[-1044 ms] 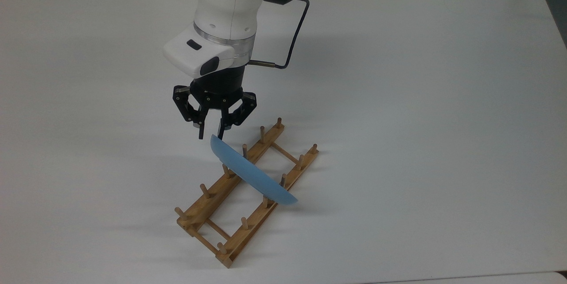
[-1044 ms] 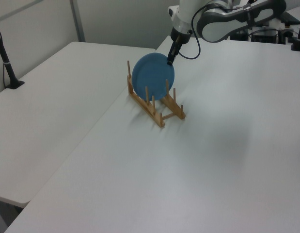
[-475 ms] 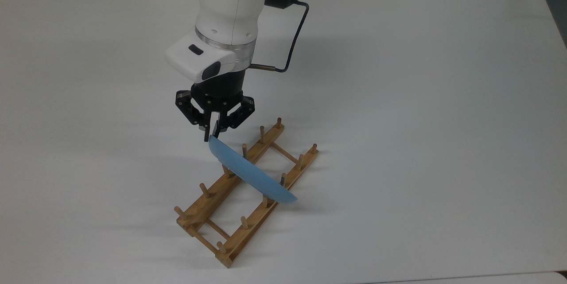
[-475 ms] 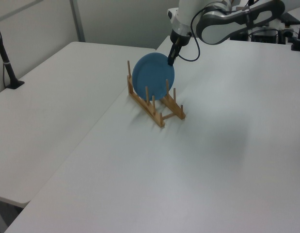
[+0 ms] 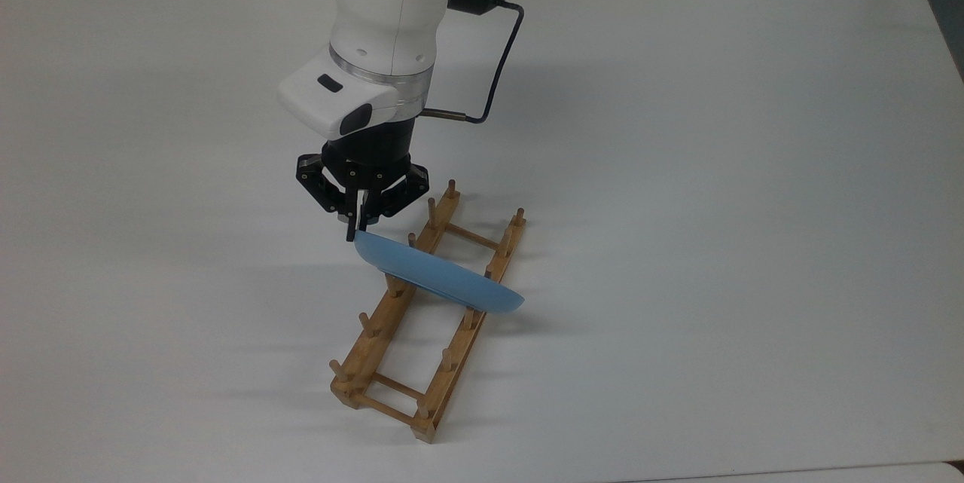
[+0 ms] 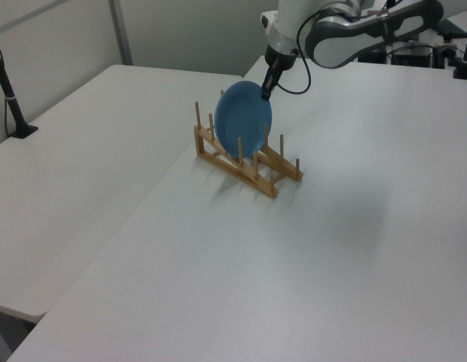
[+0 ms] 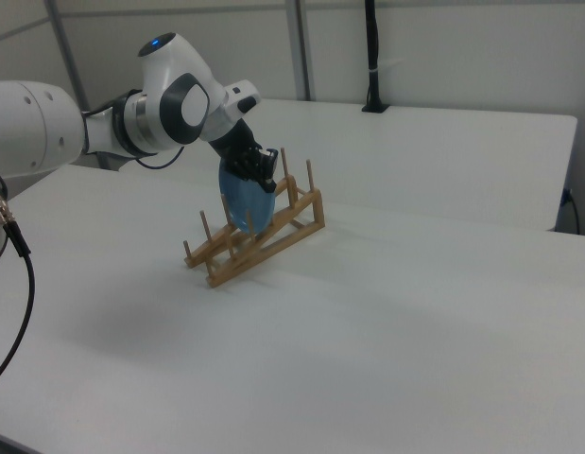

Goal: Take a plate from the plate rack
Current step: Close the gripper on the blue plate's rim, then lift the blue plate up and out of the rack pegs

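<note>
We see the plate [image 5: 440, 279], a plain light blue round one, standing on edge across the rack [image 5: 422, 313], slotted between the pegs around the middle of the rack's length and leaning rather than upright; in the left view the plate [image 6: 244, 130] shows its broad blue face, and in the right view the plate [image 7: 243, 206] sits behind the near pegs. The hand [image 5: 356, 230] is closed on the plate's upper rim, at the end of the plate that overhangs the rack on the top view's left; its two black fingers sit together with the blue edge pinched between them. In the left view the hand [image 6: 267, 90] meets the plate at its top right edge, and in the right view the hand [image 7: 251, 176] hangs over the plate's top. The rack is a light wooden ladder of two long rails joined by thin crossbars, each rail carrying short upright pegs. In the right view the rack [image 7: 264, 238] looks tilted, its end toward the right view's right taller than the other, though the rack stands flat on the surface [image 5: 715, 204]; the left view's rack [image 6: 252, 162] shows a similar slope. Beyond the rack, the white arm [image 5: 384, 23] comes down from the top view's upper edge, a black cable [image 5: 501, 65] looping beside it. The white surface spreads wide around the rack on every side.
</note>
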